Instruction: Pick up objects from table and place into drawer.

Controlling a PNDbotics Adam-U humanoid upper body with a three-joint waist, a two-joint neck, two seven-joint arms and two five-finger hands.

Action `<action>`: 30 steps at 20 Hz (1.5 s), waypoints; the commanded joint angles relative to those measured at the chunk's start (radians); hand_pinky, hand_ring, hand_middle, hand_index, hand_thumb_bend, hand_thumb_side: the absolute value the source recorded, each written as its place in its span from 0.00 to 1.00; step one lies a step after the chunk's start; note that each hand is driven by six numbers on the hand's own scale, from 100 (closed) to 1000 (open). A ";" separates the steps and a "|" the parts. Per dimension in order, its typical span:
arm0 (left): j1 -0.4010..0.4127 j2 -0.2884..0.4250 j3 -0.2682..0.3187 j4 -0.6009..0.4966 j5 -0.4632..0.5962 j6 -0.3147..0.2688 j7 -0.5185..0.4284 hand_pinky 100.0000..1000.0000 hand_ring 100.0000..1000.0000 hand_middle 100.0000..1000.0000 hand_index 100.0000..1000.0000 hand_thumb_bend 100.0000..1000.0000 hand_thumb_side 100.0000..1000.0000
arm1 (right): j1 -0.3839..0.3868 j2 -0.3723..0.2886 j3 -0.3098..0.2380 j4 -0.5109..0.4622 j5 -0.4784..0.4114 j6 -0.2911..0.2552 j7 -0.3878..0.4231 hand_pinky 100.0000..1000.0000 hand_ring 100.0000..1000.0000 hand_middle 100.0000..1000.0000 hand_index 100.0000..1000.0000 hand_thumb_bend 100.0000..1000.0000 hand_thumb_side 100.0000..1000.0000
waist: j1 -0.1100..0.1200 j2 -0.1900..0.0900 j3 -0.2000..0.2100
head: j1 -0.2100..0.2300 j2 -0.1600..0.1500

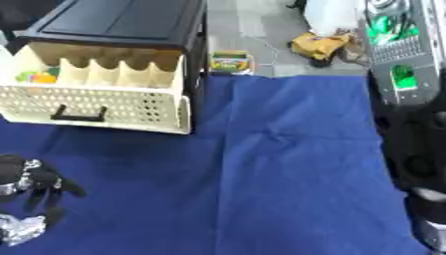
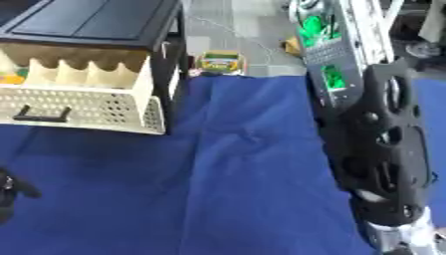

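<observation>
Drawer (image 1: 96, 107) is standing pulled open at the worktop's (image 1: 287, 164) far left, its handle facing the robot — orange and green items (image 1: 37, 77) lying inside. No writing is legible. Left hand (image 1: 31, 182) is hovering low-left, fingers curled, empty, over the blue cloth. Right hand's fingers — cannot tell.

A cream perforated drawer (image 1: 104, 107) is standing pulled open from a black cabinet (image 1: 122, 22), holding something yellow-green (image 1: 37, 76) at its left.
</observation>
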 commanded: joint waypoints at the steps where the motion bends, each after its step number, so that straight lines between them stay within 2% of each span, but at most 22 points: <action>1: -0.035 0.007 -0.002 -0.012 0.012 0.051 -0.021 0.08 0.40 0.46 0.88 0.00 1.00 | -0.016 -0.020 -0.012 -0.009 -0.017 0.002 -0.007 0.62 0.66 0.70 0.82 0.00 1.00 | 0.003 -0.012 -0.003 | 0.012 -0.002; 4: -0.079 -0.003 -0.006 -0.012 0.002 0.081 -0.022 0.03 0.37 0.43 0.86 0.00 1.00 | -0.012 -0.022 -0.013 -0.009 -0.025 0.003 -0.007 0.62 0.66 0.70 0.82 0.00 1.00 | 0.001 -0.010 -0.006 | 0.019 -0.002; 8: -0.130 -0.018 -0.009 -0.012 -0.023 0.105 0.004 0.02 0.37 0.43 0.86 0.00 1.00 | -0.007 -0.023 -0.013 -0.012 -0.032 0.002 -0.009 0.62 0.66 0.69 0.82 0.00 1.00 | 0.003 -0.008 -0.011 | 0.024 0.004; 12: -0.184 -0.033 -0.004 -0.012 -0.058 0.114 0.050 0.00 0.35 0.41 0.85 0.00 1.00 | -0.003 -0.025 -0.013 -0.012 -0.039 0.001 -0.012 0.62 0.65 0.69 0.81 0.00 1.00 | 0.004 -0.006 -0.016 | 0.032 0.000; 13: -0.197 -0.035 -0.002 -0.012 -0.070 0.113 0.064 0.00 0.31 0.40 0.83 0.00 1.00 | -0.002 -0.026 -0.013 -0.012 -0.040 0.001 -0.012 0.62 0.65 0.69 0.81 0.00 1.00 | 0.005 -0.006 -0.017 | 0.033 -0.001; 15: -0.220 -0.037 0.001 -0.012 -0.107 0.111 0.091 0.00 0.29 0.39 0.83 0.00 1.00 | 0.000 -0.026 -0.013 -0.011 -0.043 0.002 -0.012 0.62 0.65 0.69 0.81 0.00 1.00 | 0.006 -0.005 -0.018 | 0.035 -0.003; 22: -0.248 -0.042 -0.023 -0.012 -0.209 0.156 0.080 0.00 0.38 0.42 0.84 0.00 1.00 | -0.001 -0.026 -0.011 -0.023 -0.051 -0.001 -0.015 0.61 0.65 0.69 0.81 0.00 1.00 | 0.008 -0.003 -0.025 | 0.047 -0.016; 30: -0.283 -0.065 -0.035 -0.012 -0.247 0.236 0.022 0.04 0.46 0.48 0.85 0.00 1.00 | -0.007 -0.028 -0.008 -0.042 -0.062 -0.006 -0.025 0.62 0.65 0.69 0.81 0.00 1.00 | 0.013 0.005 -0.039 | 0.061 -0.035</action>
